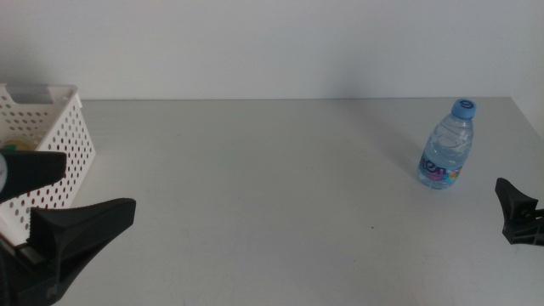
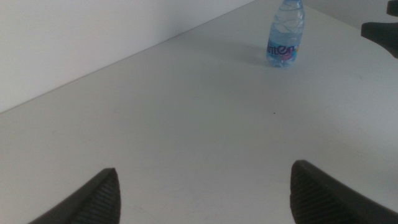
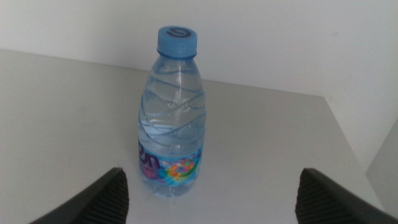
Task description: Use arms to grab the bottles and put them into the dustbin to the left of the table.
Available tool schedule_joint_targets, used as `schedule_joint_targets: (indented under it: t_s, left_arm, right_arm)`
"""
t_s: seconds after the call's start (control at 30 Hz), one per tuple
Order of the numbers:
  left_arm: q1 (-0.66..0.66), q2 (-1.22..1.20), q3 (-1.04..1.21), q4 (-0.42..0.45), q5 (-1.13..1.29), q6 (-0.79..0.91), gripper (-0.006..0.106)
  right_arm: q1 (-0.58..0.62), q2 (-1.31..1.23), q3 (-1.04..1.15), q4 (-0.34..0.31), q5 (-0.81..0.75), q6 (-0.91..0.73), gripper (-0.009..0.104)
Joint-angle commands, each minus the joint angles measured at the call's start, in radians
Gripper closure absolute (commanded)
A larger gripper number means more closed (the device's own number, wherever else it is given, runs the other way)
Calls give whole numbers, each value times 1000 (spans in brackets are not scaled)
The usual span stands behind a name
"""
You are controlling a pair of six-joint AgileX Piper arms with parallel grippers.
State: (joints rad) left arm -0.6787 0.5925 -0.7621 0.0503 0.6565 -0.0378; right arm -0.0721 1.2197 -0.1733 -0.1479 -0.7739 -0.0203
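One clear water bottle with a blue cap stands upright on the grey table at the far right. My right gripper hovers just right of it at the picture's edge. In the right wrist view its jaws are open and wide apart, with the bottle ahead of them and untouched. My left gripper is open and empty at the near left, beside the white perforated dustbin. Something yellow-green shows inside the dustbin. The left wrist view shows the bottle far off.
The table's right edge runs to the right of the bottle, and a white wall backs the table. The right gripper's dark tip shows in the left wrist view. Bare tabletop lies between the dustbin and the bottle.
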Motion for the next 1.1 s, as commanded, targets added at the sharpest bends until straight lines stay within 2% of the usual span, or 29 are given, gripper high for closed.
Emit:
schedule_joint_targets:
  t_s: [0.0, 0.23, 0.47, 0.73, 1.07]
  left_arm:
    - [-7, 7, -31, -7, -74, -14, 7]
    - [-7, 7, -31, -7, -74, -14, 7]
    - [-7, 7, -31, -7, -74, -14, 7]
    - [-7, 7, -31, -7, -74, -14, 7]
    - [-7, 7, -31, -7, -74, -14, 7]
  right_arm:
    - [-5, 67, -29, -5, -227, 20, 20]
    - [-5, 298, -29, -13, -565, 102, 20]
    - [-5, 399, -100, -26, -562, 125, 20]
    - [-4, 493, -297, -175, -548, 125, 20]
    - [-4, 647, -496, -169, -471, 125, 20]
